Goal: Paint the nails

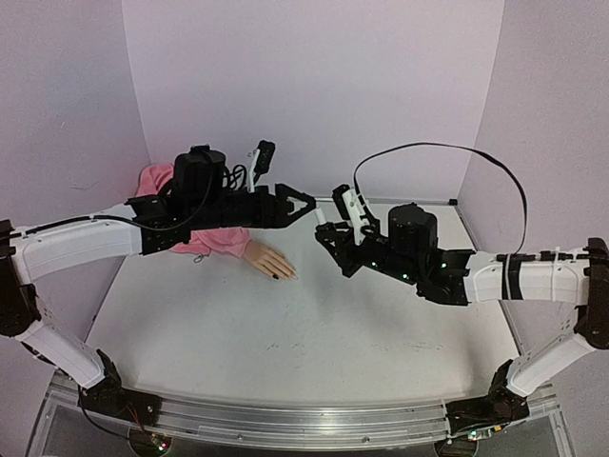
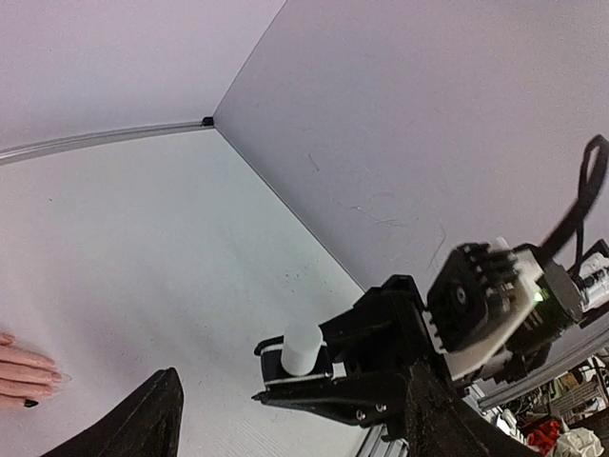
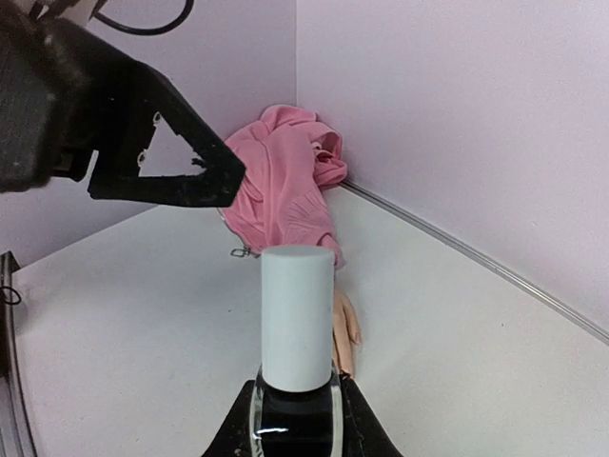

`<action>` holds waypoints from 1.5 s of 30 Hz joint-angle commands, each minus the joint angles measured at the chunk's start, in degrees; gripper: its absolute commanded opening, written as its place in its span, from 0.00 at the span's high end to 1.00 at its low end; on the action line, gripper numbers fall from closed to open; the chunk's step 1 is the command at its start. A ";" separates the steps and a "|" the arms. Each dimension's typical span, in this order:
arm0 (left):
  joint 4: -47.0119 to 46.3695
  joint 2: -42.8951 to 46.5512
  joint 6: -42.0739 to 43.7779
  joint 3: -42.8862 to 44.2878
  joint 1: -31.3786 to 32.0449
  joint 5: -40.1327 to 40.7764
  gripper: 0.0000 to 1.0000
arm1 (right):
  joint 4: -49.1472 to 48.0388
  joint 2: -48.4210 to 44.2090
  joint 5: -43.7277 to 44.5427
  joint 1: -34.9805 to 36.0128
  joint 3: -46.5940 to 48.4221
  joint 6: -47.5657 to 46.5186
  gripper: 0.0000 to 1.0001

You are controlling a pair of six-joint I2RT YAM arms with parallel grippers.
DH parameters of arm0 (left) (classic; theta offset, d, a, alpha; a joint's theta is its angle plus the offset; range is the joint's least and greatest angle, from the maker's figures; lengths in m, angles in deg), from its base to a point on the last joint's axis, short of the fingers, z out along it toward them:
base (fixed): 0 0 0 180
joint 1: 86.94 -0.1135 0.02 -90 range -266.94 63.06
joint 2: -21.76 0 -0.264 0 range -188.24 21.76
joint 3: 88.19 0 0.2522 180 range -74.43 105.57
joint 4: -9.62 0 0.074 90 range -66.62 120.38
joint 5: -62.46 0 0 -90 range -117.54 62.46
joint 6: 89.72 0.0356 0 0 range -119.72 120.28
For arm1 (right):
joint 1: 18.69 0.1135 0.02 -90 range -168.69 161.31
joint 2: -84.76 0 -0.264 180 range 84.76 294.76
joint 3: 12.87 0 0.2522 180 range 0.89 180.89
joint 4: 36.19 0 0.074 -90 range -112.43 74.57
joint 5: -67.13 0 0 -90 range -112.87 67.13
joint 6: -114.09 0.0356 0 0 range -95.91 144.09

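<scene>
The beige mannequin hand [image 1: 270, 261] lies palm down on the white table, its pink sleeve [image 1: 195, 233] reaching back to the left corner. One of the nails [image 2: 31, 403] looks dark; the nails beside it are pale. My right gripper [image 1: 330, 228] is shut on a dark polish bottle [image 3: 297, 416] with a white cap [image 3: 297, 314], held upright above the table to the right of the hand. My left gripper [image 1: 308, 204] hovers just left of the cap, jaws wide apart and empty. In the left wrist view the cap [image 2: 303, 347] sits between and beyond its fingers [image 2: 143, 424].
Pale purple walls close in the table [image 1: 285, 333] at the back and on both sides. A black cable [image 1: 457, 152] loops above the right arm. The aluminium rail [image 1: 285, 424] with both arm bases runs along the near edge.
</scene>
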 commanded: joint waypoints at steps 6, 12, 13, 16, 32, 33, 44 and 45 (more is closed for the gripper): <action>-0.75 -8.11 -3.31 9.05 -0.16 1.57 0.26 | -4.08 1.44 6.31 1.45 4.77 -4.63 1.00; -0.75 -11.64 -2.94 12.58 -0.16 -0.42 0.35 | -4.00 2.23 6.62 1.64 4.77 -5.42 1.00; -0.76 -11.91 -2.92 12.83 -0.16 -0.42 0.35 | -3.90 2.31 6.60 1.68 4.82 -5.46 1.00; -0.77 -12.80 -2.76 13.84 -0.08 -1.35 0.44 | -3.89 2.49 6.61 1.77 4.99 -5.29 1.00; -0.83 -13.23 -1.31 11.28 0.90 -14.18 0.99 | -3.36 -0.62 1.73 2.11 5.47 -0.33 1.00; -0.83 -13.03 0.45 11.19 0.92 -16.48 1.00 | -3.41 -1.29 -0.93 2.12 5.12 -0.32 1.00; -14.28 -7.28 17.06 8.50 2.98 -55.78 1.00 | -41.30 -6.60 -74.36 -0.31 0.76 35.10 1.00; -14.73 -6.85 18.14 8.82 3.28 -57.03 1.00 | -41.84 -7.48 -73.82 -0.27 0.36 35.73 1.00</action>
